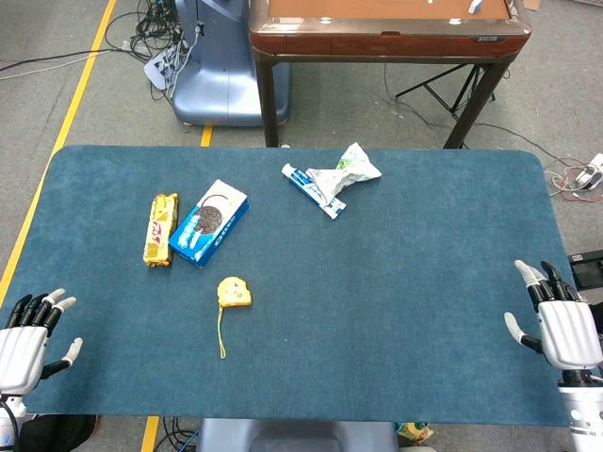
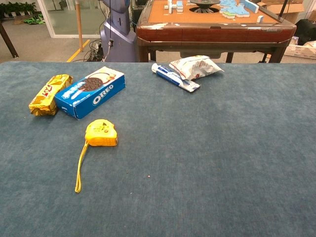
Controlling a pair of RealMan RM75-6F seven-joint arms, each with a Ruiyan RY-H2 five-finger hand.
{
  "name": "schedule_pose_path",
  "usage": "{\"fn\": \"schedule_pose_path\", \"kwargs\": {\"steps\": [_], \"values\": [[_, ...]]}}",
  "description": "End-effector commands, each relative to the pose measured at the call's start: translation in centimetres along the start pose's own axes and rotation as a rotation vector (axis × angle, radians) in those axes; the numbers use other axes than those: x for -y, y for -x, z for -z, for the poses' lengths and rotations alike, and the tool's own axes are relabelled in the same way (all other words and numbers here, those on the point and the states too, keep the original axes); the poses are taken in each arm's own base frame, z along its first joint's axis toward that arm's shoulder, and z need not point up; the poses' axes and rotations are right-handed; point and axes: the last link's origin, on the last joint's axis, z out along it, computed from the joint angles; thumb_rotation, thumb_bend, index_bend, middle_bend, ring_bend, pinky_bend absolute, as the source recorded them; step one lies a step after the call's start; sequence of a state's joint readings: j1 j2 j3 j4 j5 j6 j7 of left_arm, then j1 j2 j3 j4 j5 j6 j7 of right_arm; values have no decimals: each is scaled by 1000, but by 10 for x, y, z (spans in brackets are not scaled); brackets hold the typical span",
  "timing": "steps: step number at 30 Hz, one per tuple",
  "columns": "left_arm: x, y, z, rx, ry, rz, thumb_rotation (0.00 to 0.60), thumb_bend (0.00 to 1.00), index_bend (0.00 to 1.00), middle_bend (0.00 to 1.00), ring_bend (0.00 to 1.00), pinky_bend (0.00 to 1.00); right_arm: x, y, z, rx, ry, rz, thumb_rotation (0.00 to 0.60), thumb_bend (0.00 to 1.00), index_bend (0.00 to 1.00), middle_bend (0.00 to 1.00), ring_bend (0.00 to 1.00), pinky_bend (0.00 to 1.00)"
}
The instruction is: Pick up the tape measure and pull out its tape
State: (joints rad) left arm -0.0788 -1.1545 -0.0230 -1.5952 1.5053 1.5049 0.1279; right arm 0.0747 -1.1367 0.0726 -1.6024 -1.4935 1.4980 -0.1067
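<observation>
The tape measure lies apart from everything else, open blue cloth on its near, left and right sides, with only its yellow strap trailing toward the near edge. Behind it, the Oreo box and the gold snack pack stand close together. The toothpaste tube and white bag lie well apart to the far right.

Head view: set high above the near edge, looking steeply down over the whole blue table, both hands at its left and right edges, floor and a brown table beyond. Chest view: set lower and closer, facing forward across the blue table at a shallow angle, cutting off its sides. Shared: the tape measure, the Oreo box, the brown table.
</observation>
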Motion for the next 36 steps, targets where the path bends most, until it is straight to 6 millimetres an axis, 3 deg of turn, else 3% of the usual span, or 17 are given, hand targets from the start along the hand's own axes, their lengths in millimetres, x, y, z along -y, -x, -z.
{"fn": "schedule_pose_path", "kwargs": {"steps": [1,7,14,24,36], "values": [[0,0,-1,-1,9,4,600,323,217,148,116,48,-1,-5,1,-16,-1,20,600,411,102,197,83,234],[-6,1,-14,4,73,6,600,323,216,153,115,48,-4,-29,-2,-94,1,73,600,411,102,197,83,234],[-35,3,-61,53,233,24,600,323,204,153,108,48,-6,-58,-8,-175,14,127,600,411,102,197,83,234],[-92,26,-123,188,377,-22,600,319,144,153,93,46,-5,-61,-10,-164,23,148,600,411,102,197,83,234],[-157,46,-156,273,476,-56,600,267,115,153,88,45,-8,-60,-10,-154,38,144,600,411,102,197,83,234]]}}
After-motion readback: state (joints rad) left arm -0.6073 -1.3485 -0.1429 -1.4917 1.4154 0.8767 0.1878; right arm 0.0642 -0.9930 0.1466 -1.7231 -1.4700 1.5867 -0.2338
